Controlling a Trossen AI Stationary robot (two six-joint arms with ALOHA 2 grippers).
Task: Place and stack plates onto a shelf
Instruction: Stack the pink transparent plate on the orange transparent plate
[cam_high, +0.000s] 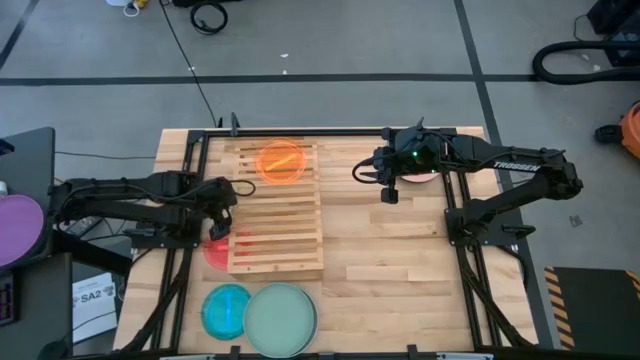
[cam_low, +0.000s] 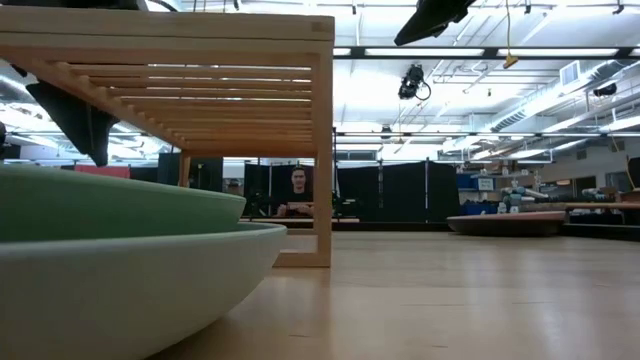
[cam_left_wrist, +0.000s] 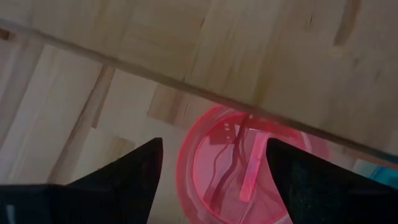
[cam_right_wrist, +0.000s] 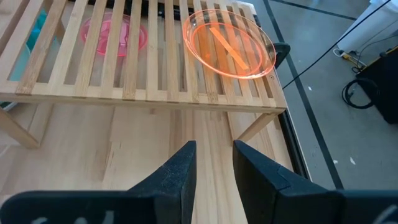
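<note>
Left gripper (cam_high: 222, 225) sits at the left edge of the shelf (cam_high: 275, 250), above the red plate (cam_high: 216, 250). Fingers spread wide, nothing between them. In the left wrist view the red plate (cam_left_wrist: 249, 168) lies on the table below the two dark fingers (cam_left_wrist: 134, 171), partly tucked under the shelf's edge; no contact visible.

Right gripper (cam_high: 389, 193) hangs over bare table to the right of the shelf, well apart from it. Jaws stand a narrow gap apart and hold nothing; the right wrist view shows only tabletop between the fingers (cam_right_wrist: 180, 171).

Orange plate (cam_high: 281, 161) rests flat on top of the shelf's slats near the far end, alone, no other plate under or on it. In the right wrist view the orange plate (cam_right_wrist: 229, 43) sits near the shelf's corner, and the red plate (cam_right_wrist: 115, 32) shows through the slats below.

Blue plate (cam_high: 227, 311) and pale green plate (cam_high: 281, 319) lie on the table near its front edge, just beside each other, clear of the shelf. Low view: green plate (cam_low: 110, 270) fills the foreground, shelf (cam_low: 200, 60) raised on legs behind it.

Purple disc (cam_high: 20, 228) lies off the table to the left. A person (cam_low: 297, 192) is seated far back in the room.
</note>
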